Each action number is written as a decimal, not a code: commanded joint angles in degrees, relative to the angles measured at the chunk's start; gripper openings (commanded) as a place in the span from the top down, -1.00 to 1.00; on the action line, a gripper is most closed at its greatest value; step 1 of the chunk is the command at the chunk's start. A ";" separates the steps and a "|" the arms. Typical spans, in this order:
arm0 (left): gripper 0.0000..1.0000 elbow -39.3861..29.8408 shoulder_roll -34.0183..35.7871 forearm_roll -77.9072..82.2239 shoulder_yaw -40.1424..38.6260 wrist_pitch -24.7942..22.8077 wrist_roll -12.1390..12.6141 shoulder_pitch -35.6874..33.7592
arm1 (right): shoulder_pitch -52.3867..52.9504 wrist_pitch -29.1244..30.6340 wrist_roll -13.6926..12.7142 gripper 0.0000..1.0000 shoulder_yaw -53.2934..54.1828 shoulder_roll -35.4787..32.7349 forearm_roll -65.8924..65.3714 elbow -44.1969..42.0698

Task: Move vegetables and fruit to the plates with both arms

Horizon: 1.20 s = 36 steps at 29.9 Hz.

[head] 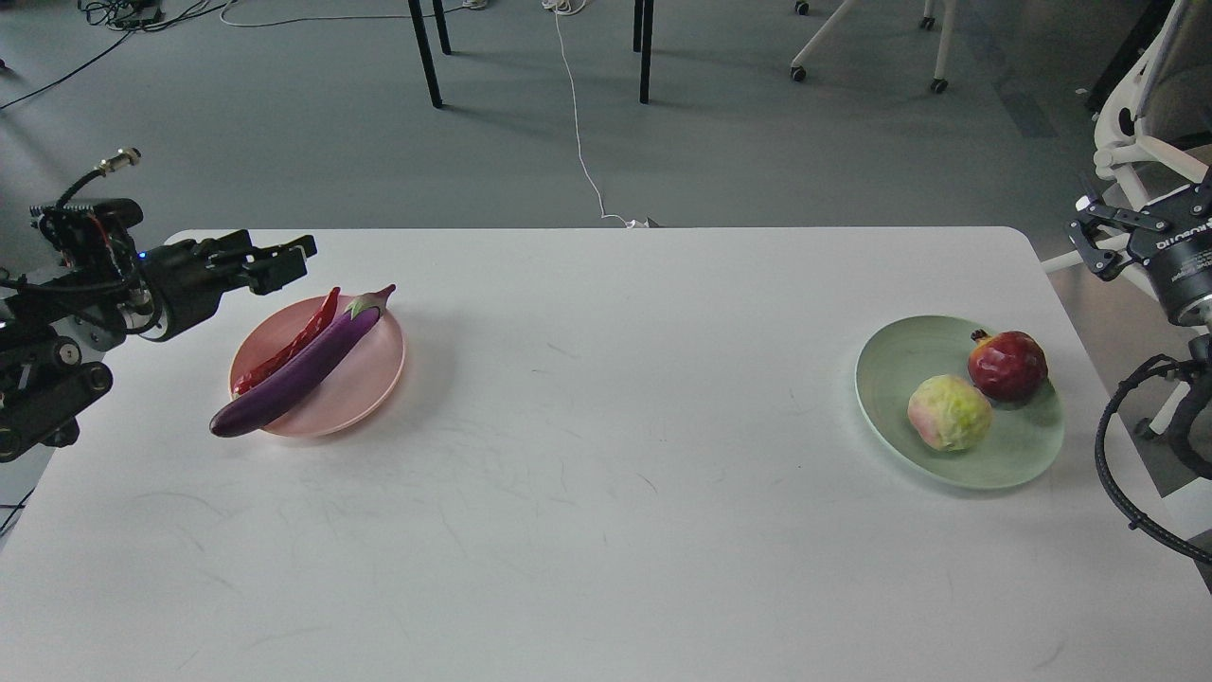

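Note:
The purple eggplant (303, 371) lies slantwise across the pink plate (371, 379) at the table's left, its dark tip sticking out over the near-left rim. The red chili pepper (292, 344) lies on the plate along the eggplant's far side. My left gripper (289, 260) hovers above and to the far left of the plate, open and empty. The mint green plate (900, 369) at the right holds the dark red pomegranate (1007, 365) and the yellow-green fruit (949, 412). My right gripper (1081, 232) hangs open and empty off the table's right edge, beyond that plate.
The white table (606, 493) has rounded far corners. A white chair (1136, 142) stands close to my right arm. Black table legs (426, 52) and a white cable (578, 123) are on the floor beyond the far edge.

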 commanded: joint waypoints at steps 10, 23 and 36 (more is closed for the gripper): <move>-0.96 0.95 -7.32 -58.98 -2.17 -7.12 0.73 -10.04 | 3.49 0.00 -0.53 -0.98 3.78 0.09 -0.02 -0.46; -0.96 3.41 -16.73 -78.95 -24.22 -14.32 0.91 0.85 | 6.57 0.00 -9.04 -0.98 6.33 5.96 3.66 -3.19; -0.96 3.85 -18.05 -79.22 -27.93 -16.52 1.17 4.20 | 6.92 -3.56 -9.14 -0.98 8.62 8.09 3.76 -6.79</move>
